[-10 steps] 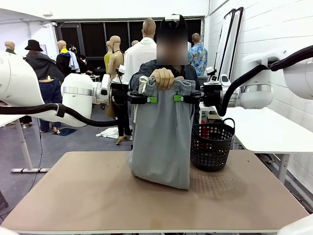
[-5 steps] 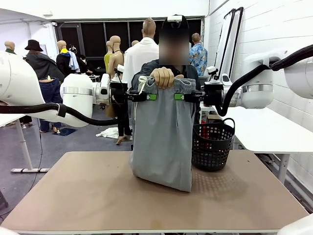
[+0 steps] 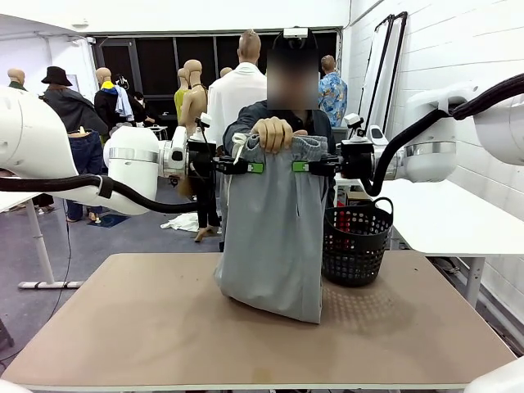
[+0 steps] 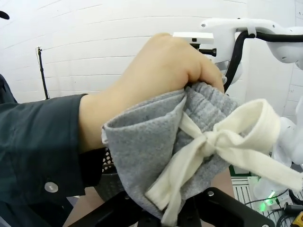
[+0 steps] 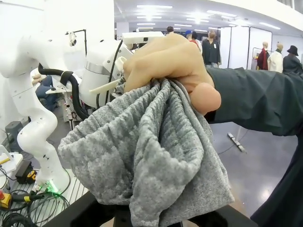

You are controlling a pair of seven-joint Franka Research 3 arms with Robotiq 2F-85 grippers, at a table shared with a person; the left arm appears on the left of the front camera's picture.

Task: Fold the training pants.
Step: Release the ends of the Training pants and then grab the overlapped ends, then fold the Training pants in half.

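Training pants [image 3: 273, 237] hanging long axis vertical, waistband up, hem smooth and flat. Left claw [image 3: 252, 167] and right claw [image 3: 300, 165] both clenched on opposite waistband edges; person's hand [image 3: 276, 133] gripping between them.

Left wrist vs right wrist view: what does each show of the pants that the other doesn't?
Left wrist alone: the white drawstring knotted at the waistband, and a buttoned dark cuff.
Right wrist alone: plain grey gathered fabric, with the left arm behind it.
Both: the person's hand gripping the top of the training pants, and the fabric running down between that camera's own fingers.
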